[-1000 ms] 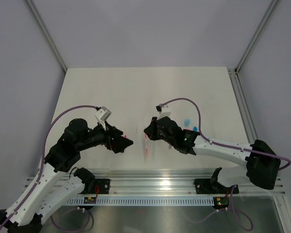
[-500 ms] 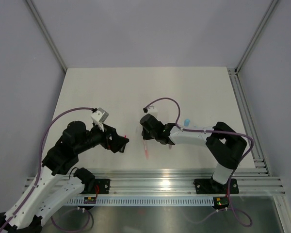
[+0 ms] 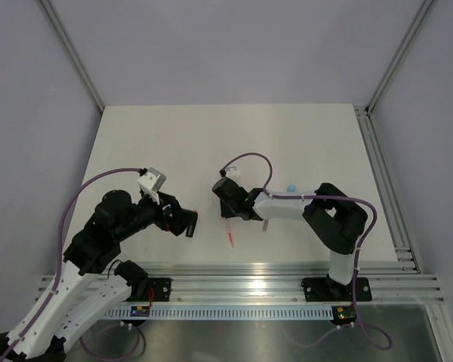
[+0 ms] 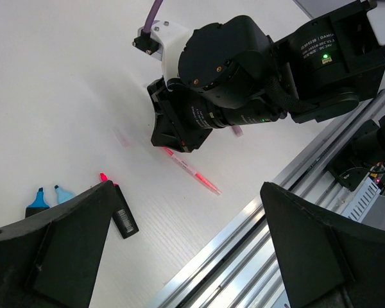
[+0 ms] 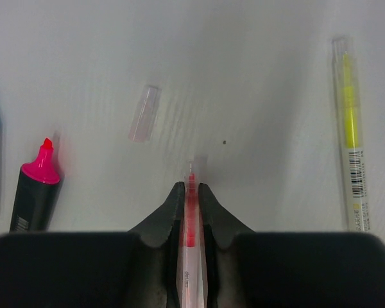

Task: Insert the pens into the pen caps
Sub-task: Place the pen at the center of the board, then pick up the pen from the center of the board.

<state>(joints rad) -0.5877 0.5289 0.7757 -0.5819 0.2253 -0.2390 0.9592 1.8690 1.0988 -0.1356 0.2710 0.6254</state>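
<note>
The top external camera is looking down from above the near edge over the tabletop (image 3: 136,136). The left wrist camera is viewing the right tool (image 4: 173,138) obliquely; the right wrist camera is peering straight down, close. All are sharing the red-pink pen (image 3: 228,232).

1. Over the surface (image 3: 136,143), the left pincer (image 3: 190,223) sits left of the right pincer (image 5: 190,187), the two apart.
2. The pen (image 5: 190,224) lies on the surface between the right pincer's fingers, which are opening around it.
3. In the right wrist view, a cap (image 5: 144,113) lies ahead and left of the pen's tip.
4. A marker (image 5: 33,189) lies left of the pen, and a second pen (image 5: 351,147) lies well to the right.
</note>
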